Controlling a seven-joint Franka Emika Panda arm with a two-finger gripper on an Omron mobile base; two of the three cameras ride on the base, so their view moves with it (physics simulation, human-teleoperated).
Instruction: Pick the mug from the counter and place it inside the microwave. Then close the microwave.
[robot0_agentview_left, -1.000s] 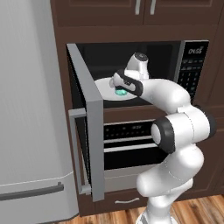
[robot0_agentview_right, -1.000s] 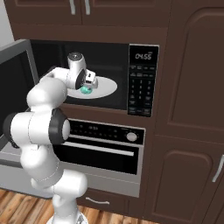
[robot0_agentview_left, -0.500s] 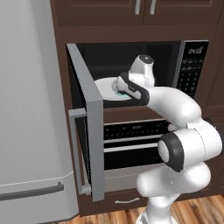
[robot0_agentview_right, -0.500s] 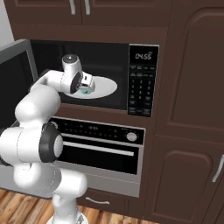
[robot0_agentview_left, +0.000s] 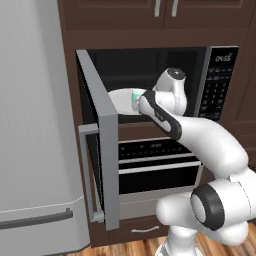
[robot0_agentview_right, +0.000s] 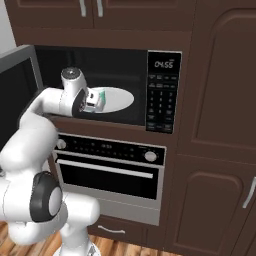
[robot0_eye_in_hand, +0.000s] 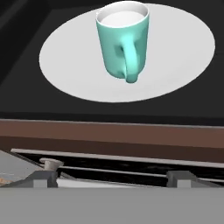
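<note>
On the turntable (robot0_eye_in_hand: 175, 65) the mug (robot0_eye_in_hand: 122, 41) stands upright (fingers (robot0_eye_in_hand: 43, 177) released, apart); back straight out, then swing the door (robot0_agentview_left: 107, 165) shut.

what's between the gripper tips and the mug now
In the hand view, nothing: a bare stretch of white turntable plate, the dark microwave floor and its brown front edge separates the gripper from the mug.
</note>
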